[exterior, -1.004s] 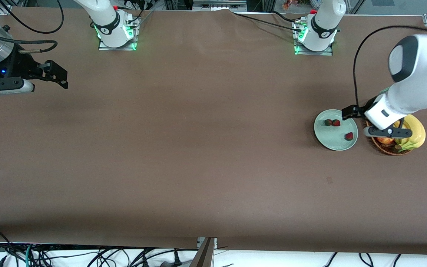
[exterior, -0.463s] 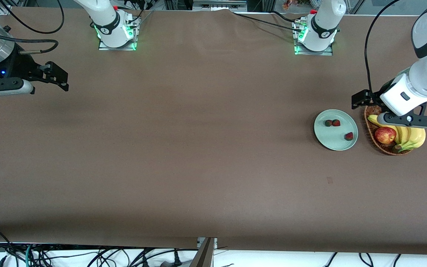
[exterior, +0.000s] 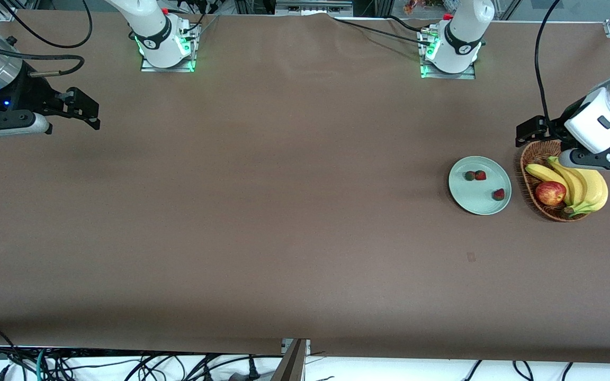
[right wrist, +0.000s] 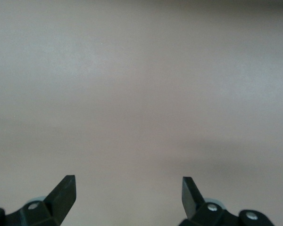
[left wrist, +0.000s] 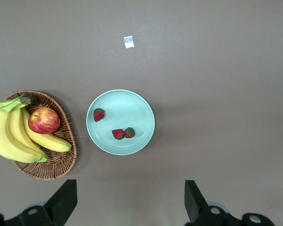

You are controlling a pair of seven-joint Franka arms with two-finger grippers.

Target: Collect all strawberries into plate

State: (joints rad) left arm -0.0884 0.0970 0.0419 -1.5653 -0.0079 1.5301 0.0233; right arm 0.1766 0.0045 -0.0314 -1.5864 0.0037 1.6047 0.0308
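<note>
Only left wrist view shows left pincer (left wrist: 128, 202) spread, empty; strawberries (left wrist: 117, 134) on plate (left wrist: 137, 106); right pincer (right wrist: 128, 195) spread.

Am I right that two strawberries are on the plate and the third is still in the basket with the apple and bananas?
Not quite. All three strawberries lie on the plate: two touching as a pair, one apart toward the basket. The basket holds only the apple and the bananas. The left wrist view shows it best.
</note>
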